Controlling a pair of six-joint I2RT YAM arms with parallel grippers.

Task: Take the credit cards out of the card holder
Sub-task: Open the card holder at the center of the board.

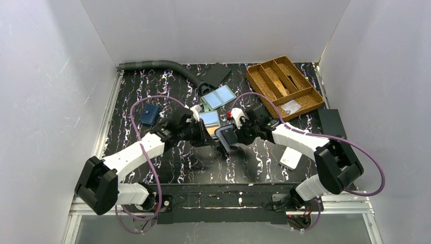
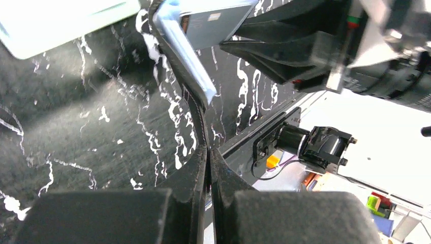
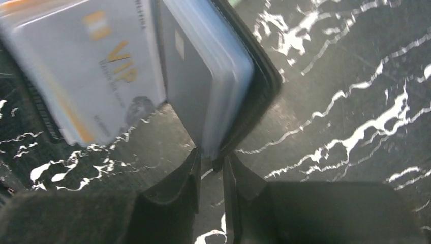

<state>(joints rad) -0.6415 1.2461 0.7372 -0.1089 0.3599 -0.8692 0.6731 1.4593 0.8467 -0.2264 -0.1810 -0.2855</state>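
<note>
The card holder is held open above the table's middle, between both grippers. My left gripper is shut on the thin dark cover edge; above it the pale blue pocket stack holds a grey-blue card. My right gripper is shut on the lower corner of the dark cover and clear pockets. A black-grey card sits in that pocket. The other flap holds a pale blue VIP card with orange print.
A bifold with two pale blue panels lies behind the grippers. A navy wallet lies at the left. A wooden divided tray stands at the back right, a white box at the right, a grey hose along the back.
</note>
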